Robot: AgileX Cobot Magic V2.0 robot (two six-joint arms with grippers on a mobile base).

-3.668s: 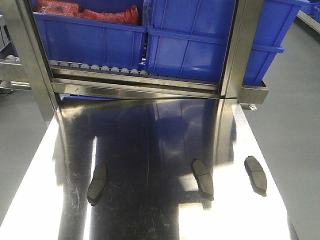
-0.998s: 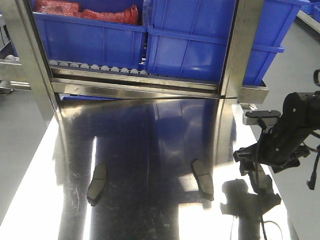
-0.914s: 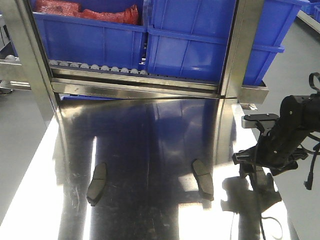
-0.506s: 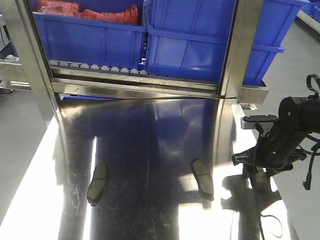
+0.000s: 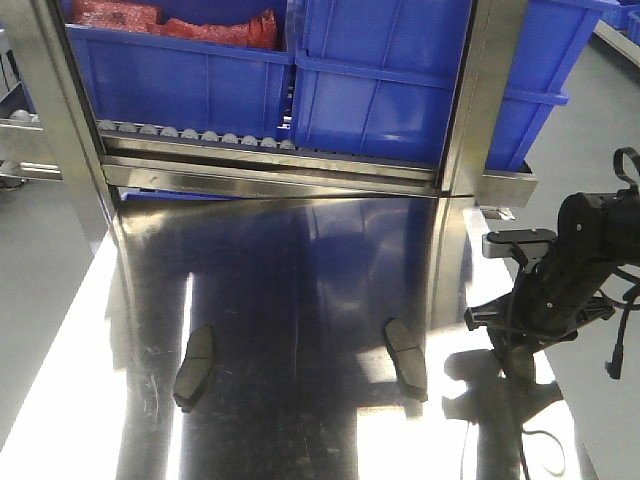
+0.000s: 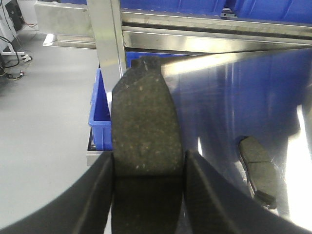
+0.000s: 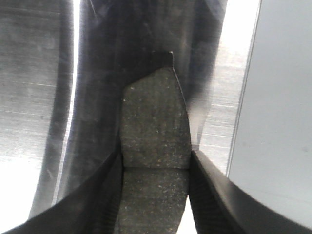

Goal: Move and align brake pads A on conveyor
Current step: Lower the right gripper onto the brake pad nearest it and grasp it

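Each claw is pinching one brake pad, and what remains is to carry them off the steel table (image 5: 300, 260); the conveyor shows in the front view, running left to right beyond the table's far edge. The right claw (image 7: 156, 153) stands low at the table's right edge, its two fingers pressed against the long sides of the right pad (image 7: 155, 117). That pad's long axis runs straight out between the fingers, away from the wrist, with the small tab at the far end and the cross groove about level with the fingertips. Whether it is clear of the steel or resting on it I cannot tell, as the front view hides it behind the right arm (image 5: 560, 270). The left claw (image 6: 148, 158) grips the left pad (image 6: 146, 107) the same way, across its width with the tab end pointing away, and holds it in the air near the table's left edge, with floor and a blue bin (image 6: 100, 126) behind it. Two more pads lie loose toward the table's near edge, long axes running near to far: the middle pad (image 5: 405, 358) right of centre and the outer pad (image 5: 193, 367) toward the left edge, well apart. The middle pad is nearer the right arm, but both claws are full. As each held pad sits lengthwise in its claw, aligning it on the belt should, I judge, turn on wrist rotation.
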